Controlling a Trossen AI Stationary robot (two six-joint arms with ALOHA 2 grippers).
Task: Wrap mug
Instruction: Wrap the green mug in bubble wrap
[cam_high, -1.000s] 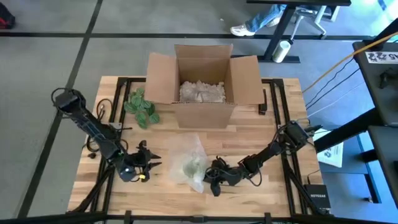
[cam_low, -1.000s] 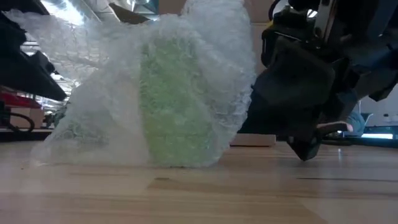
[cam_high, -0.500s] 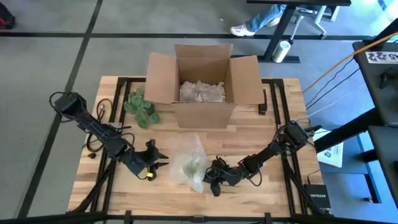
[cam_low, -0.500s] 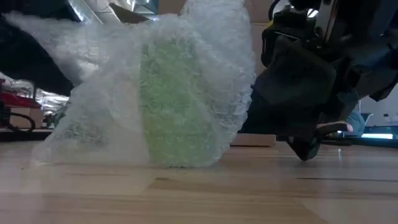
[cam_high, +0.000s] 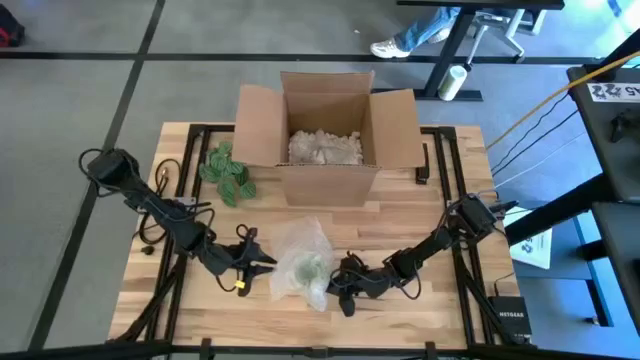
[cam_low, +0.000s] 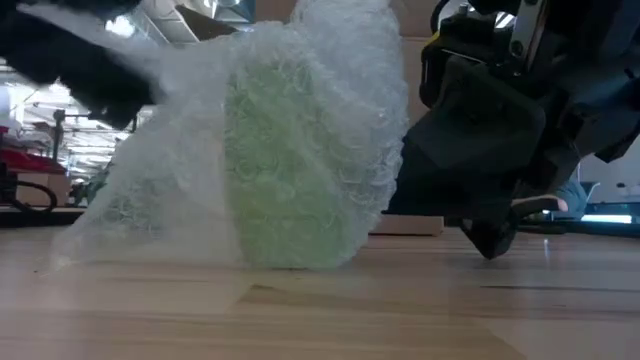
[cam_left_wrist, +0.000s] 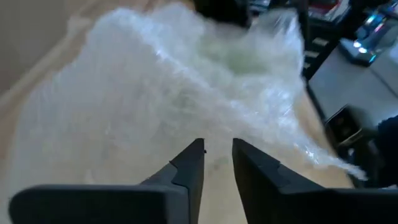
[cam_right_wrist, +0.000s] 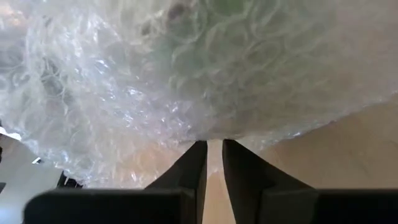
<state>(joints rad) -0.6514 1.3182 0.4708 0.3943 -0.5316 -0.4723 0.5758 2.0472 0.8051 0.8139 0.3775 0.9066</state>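
Mug (cam_high: 311, 267) under bubble wrap (cam_high: 296, 245), between left gripper (cam_high: 262, 263) and right gripper (cam_high: 337, 285)

One table (cam_high: 410, 215) is seen, with two arms over it, each ending in one tool: the left tool (cam_high: 262, 262) and the right tool (cam_high: 336, 286). One mug (cam_high: 309, 268) is counted, under one sheet of bubble wrap (cam_high: 296, 245). One open cardboard box (cam_high: 325, 130) and one green leafy sprig (cam_high: 226, 172) are also counted.

pale green mug (cam_low: 285, 165) | upright, on wooden worktop (cam_high: 400, 215) | loosely swathed in clear bubble wrap sheet (cam_high: 300, 262) | 6 o'clock of centre
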